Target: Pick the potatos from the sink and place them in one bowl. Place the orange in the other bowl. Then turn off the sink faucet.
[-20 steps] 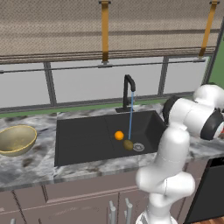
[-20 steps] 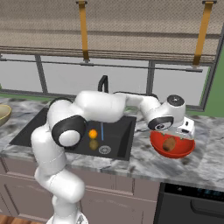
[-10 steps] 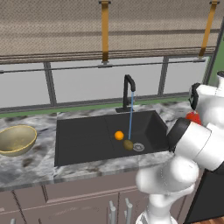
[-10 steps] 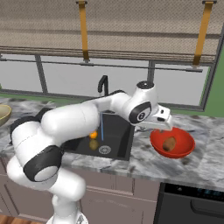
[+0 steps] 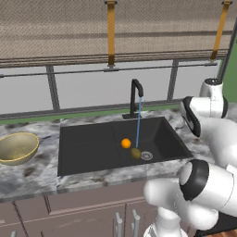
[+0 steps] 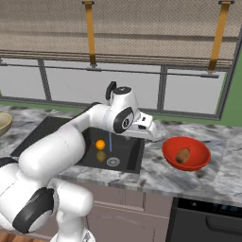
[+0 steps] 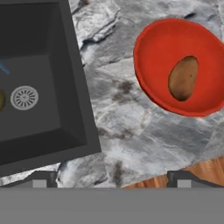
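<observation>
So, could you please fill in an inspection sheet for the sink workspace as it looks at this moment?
Surface: grey marbled counter around a black sink.
Job's things: reddish-brown potato lies in the red bowl; olive-brown potato and orange sit in the sink near the drain; tan-yellow bowl holds nothing that can be seen; faucet is running, with a blue stream.
Clutter: nothing seen.
Grippers: gripper open, holding nothing, over the counter between sink and red bowl.
Cables: nothing seen.
Surroundings: window behind the sink, cabinet fronts below.
</observation>
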